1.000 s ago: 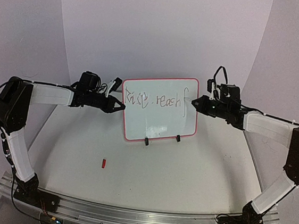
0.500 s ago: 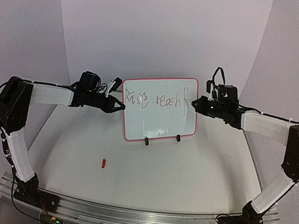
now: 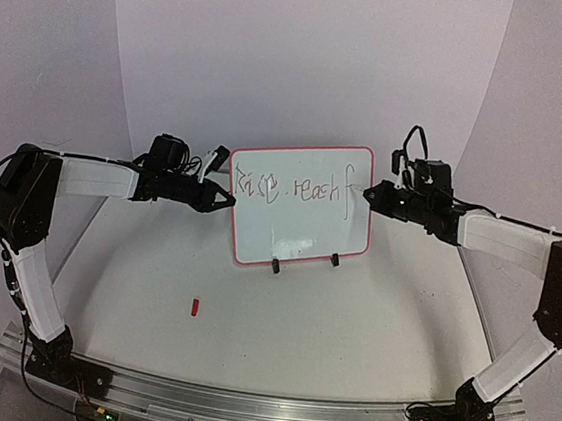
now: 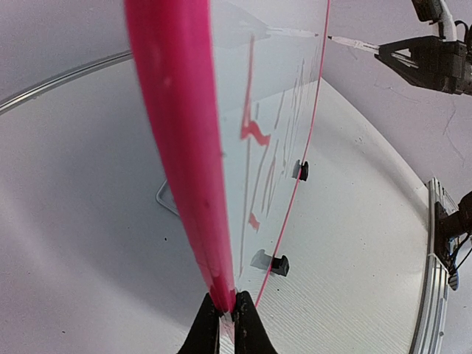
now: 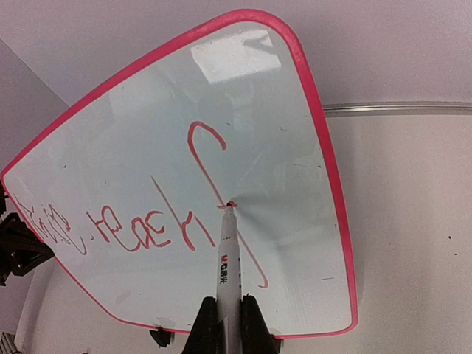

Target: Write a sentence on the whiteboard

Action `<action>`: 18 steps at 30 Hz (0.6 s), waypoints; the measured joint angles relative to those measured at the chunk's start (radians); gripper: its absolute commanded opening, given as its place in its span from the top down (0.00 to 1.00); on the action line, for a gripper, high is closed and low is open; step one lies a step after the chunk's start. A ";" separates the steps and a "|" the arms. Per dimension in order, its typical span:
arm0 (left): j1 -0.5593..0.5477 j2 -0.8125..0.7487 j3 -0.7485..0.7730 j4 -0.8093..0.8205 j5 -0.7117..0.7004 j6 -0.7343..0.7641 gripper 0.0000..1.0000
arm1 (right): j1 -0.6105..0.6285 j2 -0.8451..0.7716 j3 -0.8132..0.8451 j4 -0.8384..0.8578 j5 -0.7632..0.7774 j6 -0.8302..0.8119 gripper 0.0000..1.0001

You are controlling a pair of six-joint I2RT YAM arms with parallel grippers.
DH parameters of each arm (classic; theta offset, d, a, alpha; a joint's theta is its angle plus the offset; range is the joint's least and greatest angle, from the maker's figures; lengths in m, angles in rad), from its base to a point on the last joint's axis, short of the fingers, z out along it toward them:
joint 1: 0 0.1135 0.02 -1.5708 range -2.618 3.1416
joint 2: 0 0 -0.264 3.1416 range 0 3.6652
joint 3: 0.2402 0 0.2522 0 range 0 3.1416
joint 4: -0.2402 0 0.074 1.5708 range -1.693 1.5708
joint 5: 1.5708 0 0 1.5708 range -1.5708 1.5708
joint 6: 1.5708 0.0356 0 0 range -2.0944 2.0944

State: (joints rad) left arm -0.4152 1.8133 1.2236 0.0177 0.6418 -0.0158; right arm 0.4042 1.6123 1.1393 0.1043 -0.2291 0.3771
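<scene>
The small rectangular white whiteboard (image 3: pixel 299 228), with rounded corners and a thin red-pink frame (image 4: pixel 184 162), stands upright on its two black clip feet (image 3: pixel 275 266). It sits at the middle of the white counter (image 3: pixel 327 346), toward the far side, between my two arms. My left jaws are closed on the frame at the board's left edge, pinching it. My right jaws come in from the right, closed around a slim white marker (image 5: pixel 228 258) with dark print on its barrel. Its tip touches the board on the long stroke of the last letter. The thin handwritten scrawl (image 3: pixel 294 186) runs in one line across the upper part of the board and reads roughly "Raise, reach f". A small red piece (image 3: pixel 195 307) lies on the counter, nearer and to the left, well apart from the board.
</scene>
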 measured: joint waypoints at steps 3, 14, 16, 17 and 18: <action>0.000 0.000 0.000 0.000 0.000 0.000 1.00 | 0.000 -0.037 -0.025 -0.001 0.010 0.000 1.00; 0.000 0.000 0.000 0.000 0.000 0.000 1.00 | -0.001 -0.040 -0.029 -0.001 0.030 0.003 1.00; 0.000 0.000 0.000 -0.001 0.000 0.001 1.00 | -0.002 -0.033 -0.029 -0.001 0.031 0.003 1.00; 0.000 0.000 0.000 -0.001 0.000 0.001 1.00 | -0.003 -0.029 -0.029 -0.001 0.031 0.003 1.00; 0.000 0.000 0.000 -0.001 0.000 0.001 1.00 | -0.003 -0.027 -0.029 -0.001 0.031 0.003 1.00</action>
State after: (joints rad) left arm -0.4156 1.8130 1.2236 0.0170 0.6418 -0.0147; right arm 0.4015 1.5856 1.1103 0.1036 -0.1982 0.3805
